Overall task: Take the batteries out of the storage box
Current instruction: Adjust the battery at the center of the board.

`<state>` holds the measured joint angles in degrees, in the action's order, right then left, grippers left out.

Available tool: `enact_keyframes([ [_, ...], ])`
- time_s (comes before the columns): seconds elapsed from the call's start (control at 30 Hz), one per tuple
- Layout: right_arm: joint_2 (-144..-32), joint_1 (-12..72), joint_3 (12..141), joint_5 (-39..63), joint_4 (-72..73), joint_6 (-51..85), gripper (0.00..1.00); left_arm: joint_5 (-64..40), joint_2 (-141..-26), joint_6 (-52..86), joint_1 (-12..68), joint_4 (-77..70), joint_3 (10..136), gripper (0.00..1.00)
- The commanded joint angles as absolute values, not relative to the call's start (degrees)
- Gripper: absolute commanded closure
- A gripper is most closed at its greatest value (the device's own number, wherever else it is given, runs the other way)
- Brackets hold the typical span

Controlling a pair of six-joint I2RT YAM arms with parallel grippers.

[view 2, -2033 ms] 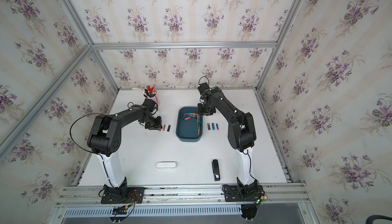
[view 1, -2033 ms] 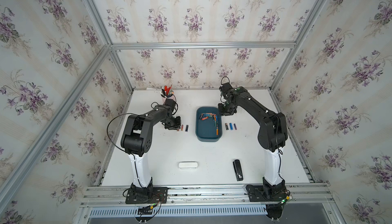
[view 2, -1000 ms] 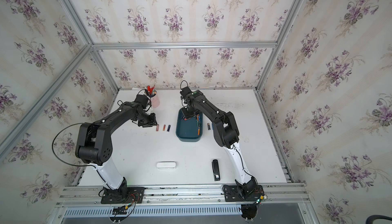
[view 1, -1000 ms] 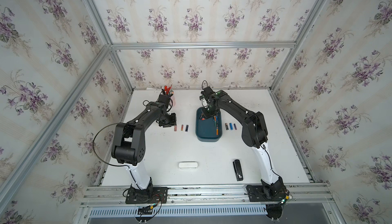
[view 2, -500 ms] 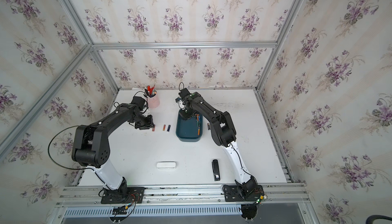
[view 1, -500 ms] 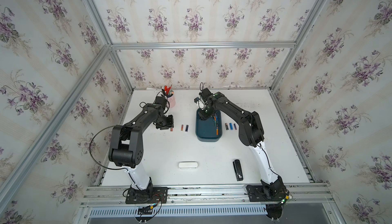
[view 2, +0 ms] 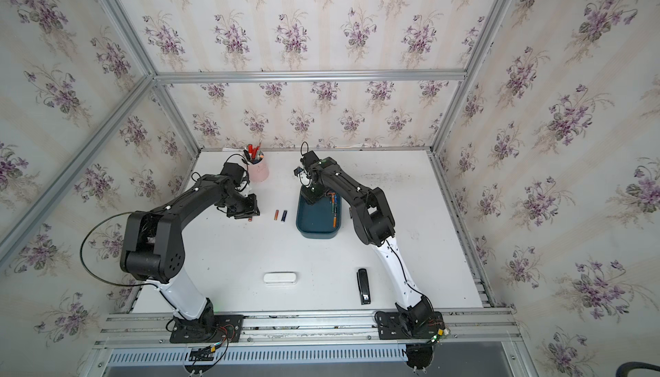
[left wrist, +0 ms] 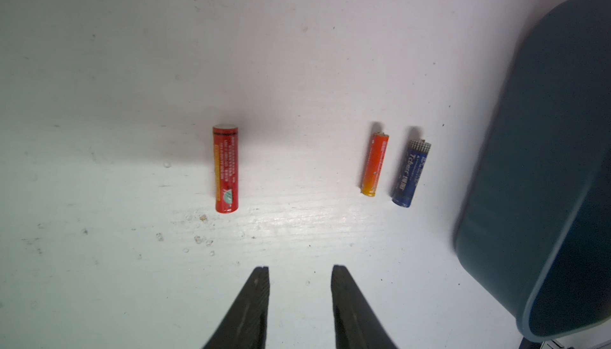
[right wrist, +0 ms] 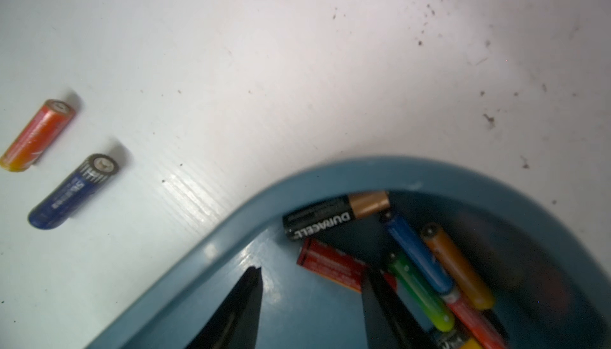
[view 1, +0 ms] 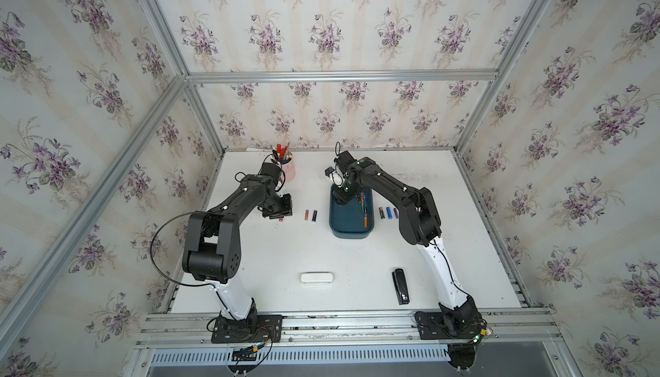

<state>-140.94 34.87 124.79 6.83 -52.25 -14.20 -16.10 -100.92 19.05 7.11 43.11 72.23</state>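
The dark teal storage box (view 1: 348, 223) (view 2: 314, 223) sits mid-table with several batteries along its right side. The right wrist view shows a black Duracell battery (right wrist: 334, 218), a red battery (right wrist: 330, 263), and blue (right wrist: 416, 251), orange (right wrist: 456, 264) and green (right wrist: 416, 291) ones. My right gripper (right wrist: 310, 271) (view 1: 343, 198) hangs open and empty over the box's far left corner. My left gripper (left wrist: 299, 269) (view 1: 282, 211) is open and empty just off a red battery (left wrist: 225, 169) on the table. An orange battery (left wrist: 375, 165) and a blue battery (left wrist: 411, 173) lie between it and the box (left wrist: 555, 165).
Three more batteries (view 1: 388, 212) lie in a row right of the box. A pink cup of pens (view 1: 288, 171) stands at the back, close behind my left arm. A white oblong case (view 1: 316, 278) and a black stapler (view 1: 400, 286) lie near the front edge.
My right gripper swung from the box's right side to over its far left corner and opened a little wider. My left gripper drew back to the left, leaving a red battery on the table.
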Motion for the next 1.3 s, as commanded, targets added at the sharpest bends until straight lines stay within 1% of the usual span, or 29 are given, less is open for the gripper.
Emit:
enact_keyframes([
  [0.0, -140.9, 35.0, 124.9, 6.0, -52.6, -14.4, 0.45, -15.1, -101.0, 17.9, 6.8, 44.6, 72.9, 0.62],
  [0.2, -138.8, 35.0, 123.5, 6.0, -49.2, -15.0, 0.39, -13.2, -101.1, 16.4, 4.4, 45.3, 73.1, 0.52],
  [0.4, -139.0, 35.0, 123.6, 6.1, -49.1, -15.4, 0.38, -13.4, -104.7, 13.6, 1.4, 44.7, 74.4, 0.46],
  [0.53, -138.5, 35.0, 123.5, 5.2, -49.7, -15.4, 0.38, -10.4, -108.8, 12.3, 0.7, 44.6, 76.1, 0.46],
  [0.73, -137.8, 35.0, 123.5, 4.7, -50.5, -15.0, 0.38, -4.3, -110.9, 10.8, 0.5, 44.0, 76.9, 0.46],
  [0.8, -137.8, 35.1, 123.4, 4.6, -50.7, -15.0, 0.38, -4.2, -109.8, 10.2, 0.4, 43.8, 76.8, 0.46],
  [0.87, -138.0, 35.0, 123.4, 4.5, -50.9, -14.9, 0.38, -4.6, -108.1, 9.7, 0.3, 42.8, 76.0, 0.41],
  [1.03, -138.3, 35.0, 124.0, 4.5, -51.1, -14.5, 0.38, -5.8, -107.3, 9.5, -3.0, 42.7, 76.0, 0.39],
  [1.2, -138.3, 35.0, 124.5, 4.6, -51.7, -14.6, 0.37, -5.1, -111.0, 8.4, -6.1, 42.4, 79.3, 0.38],
  [1.27, -138.3, 35.0, 124.4, 4.4, -52.0, -14.7, 0.37, -7.5, -113.6, 8.0, -7.4, 41.8, 81.4, 0.38],
])
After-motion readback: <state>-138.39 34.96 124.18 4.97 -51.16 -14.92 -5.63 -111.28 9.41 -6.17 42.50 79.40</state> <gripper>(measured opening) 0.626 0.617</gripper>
